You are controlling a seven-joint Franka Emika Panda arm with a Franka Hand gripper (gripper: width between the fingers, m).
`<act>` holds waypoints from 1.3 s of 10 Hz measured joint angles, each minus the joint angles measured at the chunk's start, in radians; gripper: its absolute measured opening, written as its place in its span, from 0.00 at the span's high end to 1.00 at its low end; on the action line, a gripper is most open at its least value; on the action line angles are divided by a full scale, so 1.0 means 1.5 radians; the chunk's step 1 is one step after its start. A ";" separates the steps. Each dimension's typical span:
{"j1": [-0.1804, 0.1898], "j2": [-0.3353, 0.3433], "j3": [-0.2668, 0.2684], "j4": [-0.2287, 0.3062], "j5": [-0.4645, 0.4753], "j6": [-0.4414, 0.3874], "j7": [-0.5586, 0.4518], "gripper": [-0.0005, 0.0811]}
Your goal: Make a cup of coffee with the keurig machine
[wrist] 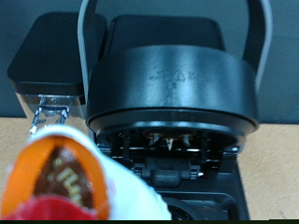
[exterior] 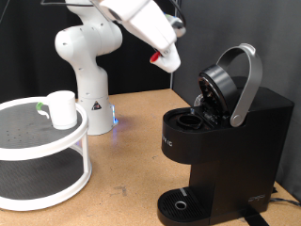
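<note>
The keurig machine [exterior: 235, 141] stands on the exterior view's right with its grey lid handle [exterior: 246, 80] raised and the pod chamber [exterior: 191, 118] open. My gripper [exterior: 166, 58] hangs above and to the exterior view's left of the open chamber, shut on a small red-and-white coffee pod [exterior: 155, 56]. In the wrist view the pod [wrist: 65, 177] fills the near corner, in front of the round brew head [wrist: 173, 84] and the open chamber [wrist: 173, 149]. The white cup [exterior: 62, 108] stands on the top of a round stand on the exterior view's left.
The white two-tier round stand [exterior: 38, 155] takes up the exterior view's lower left. The white arm base [exterior: 89, 80] stands behind it. The wooden table [exterior: 127, 160] lies between stand and machine. The drip tray [exterior: 179, 202] holds nothing.
</note>
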 joint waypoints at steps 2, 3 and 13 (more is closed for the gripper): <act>0.001 0.021 0.024 0.008 -0.032 0.019 0.022 0.88; 0.001 0.029 0.033 0.008 -0.035 0.034 0.024 0.88; 0.001 0.101 0.046 -0.004 -0.027 0.093 0.014 0.88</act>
